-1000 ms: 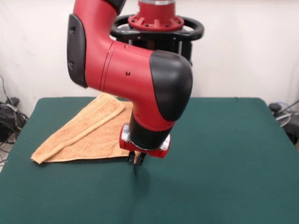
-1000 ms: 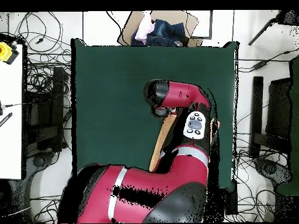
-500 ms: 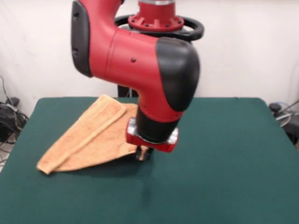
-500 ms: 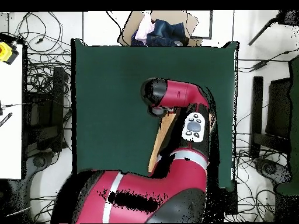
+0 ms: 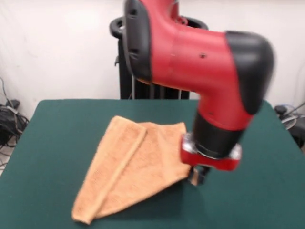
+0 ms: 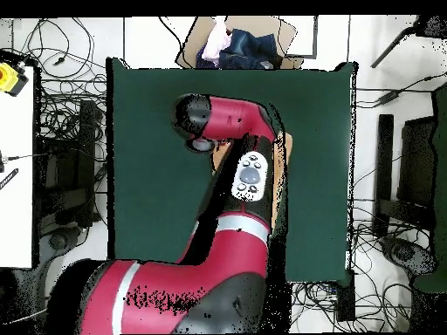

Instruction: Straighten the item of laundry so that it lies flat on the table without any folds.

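The robot's small dark gripper (image 5: 196, 175) sits low over the table under the red wrist ring of the arm, and it is pinched on the right-hand corner of the light orange terry-cloth hand towel (image 5: 131, 171), a bit of the cloth showing between the short black fingertips. From that held corner the towel spreads away to the left in the front view as a rough triangle: its top edge runs back toward the far side of the table, and its long lower edge slants down to a blunt rounded tip near the front edge. A thick folded ridge crosses the cloth from the upper corner down to that tip, where one layer is doubled over another, so the towel is not lying flat. Under it is the large rectangular table with a dark green felt-like top (image 5: 57, 129), which stretches well beyond the cloth on every side. The bulky red and black arm (image 5: 200, 62) comes down from above and covers the area behind the gripper. In the overhead view the arm (image 6: 231, 131) hides nearly all of the towel; only a thin orange strip (image 6: 279, 170) shows beside it on the green table (image 6: 148, 131).
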`<action>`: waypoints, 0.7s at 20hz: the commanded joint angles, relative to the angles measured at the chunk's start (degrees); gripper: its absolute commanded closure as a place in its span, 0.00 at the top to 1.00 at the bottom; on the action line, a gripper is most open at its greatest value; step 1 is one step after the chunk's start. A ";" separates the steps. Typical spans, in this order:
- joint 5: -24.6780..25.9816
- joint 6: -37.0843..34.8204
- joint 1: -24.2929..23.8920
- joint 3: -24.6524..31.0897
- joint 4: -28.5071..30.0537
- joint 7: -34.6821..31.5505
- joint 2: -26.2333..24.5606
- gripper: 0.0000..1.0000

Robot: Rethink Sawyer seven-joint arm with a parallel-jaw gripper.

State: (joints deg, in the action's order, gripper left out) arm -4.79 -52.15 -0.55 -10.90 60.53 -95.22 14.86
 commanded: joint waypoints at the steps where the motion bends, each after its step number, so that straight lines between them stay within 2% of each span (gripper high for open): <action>1: -7.40 -5.76 4.46 2.11 -16.01 -26.25 -10.89 0.00; 7: -8.36 -10.02 6.36 -1.21 -24.85 -30.34 -18.35 0.00; 8: -7.77 -10.76 6.74 -1.61 -25.38 -30.44 -18.94 1.00; 11: -5.44 -8.76 7.83 -3.88 -27.07 -30.83 -21.36 1.00; 14: -4.43 -10.03 7.86 -3.13 -26.21 -28.51 -21.82 1.00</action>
State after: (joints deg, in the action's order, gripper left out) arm -10.41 -57.51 5.92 -12.92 35.84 -108.90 -1.34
